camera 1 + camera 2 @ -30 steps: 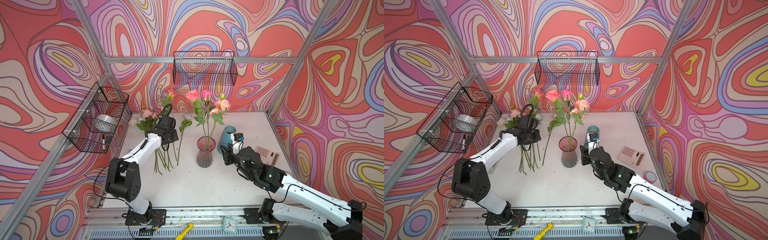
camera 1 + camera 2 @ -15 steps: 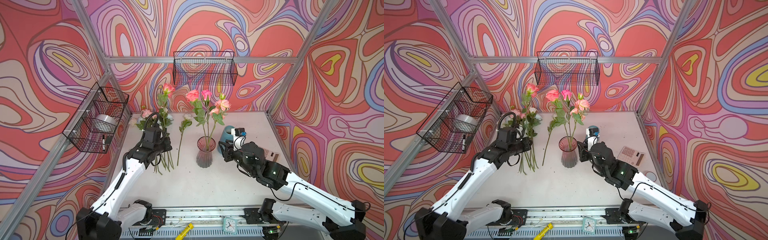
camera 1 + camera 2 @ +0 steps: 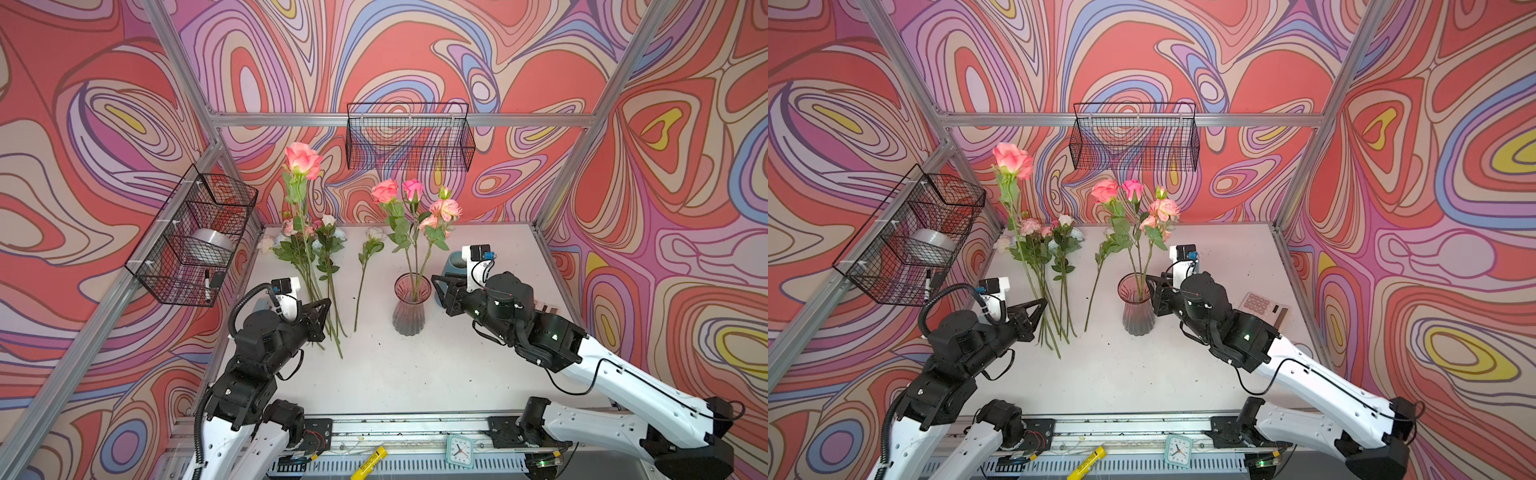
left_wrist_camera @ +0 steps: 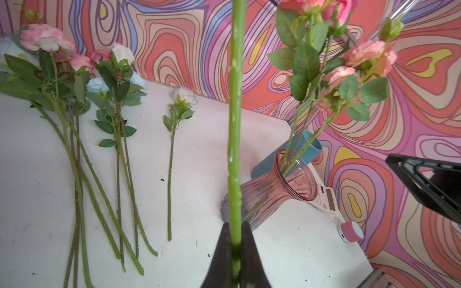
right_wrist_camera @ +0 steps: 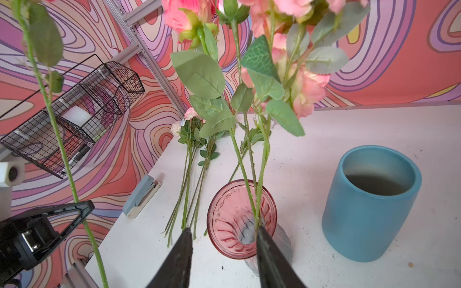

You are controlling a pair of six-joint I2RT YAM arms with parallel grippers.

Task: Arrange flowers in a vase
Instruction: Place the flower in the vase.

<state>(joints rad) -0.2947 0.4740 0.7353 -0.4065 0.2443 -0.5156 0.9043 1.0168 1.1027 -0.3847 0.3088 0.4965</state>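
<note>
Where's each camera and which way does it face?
Top views: high in front, facing down over the table; left arm and right arm show.
Left wrist: on the left arm, facing the vase past the left hand, shut on a rose.
Right wrist: on the right arm, facing the vase and pot past the open right hand.
All share the vase.
</note>
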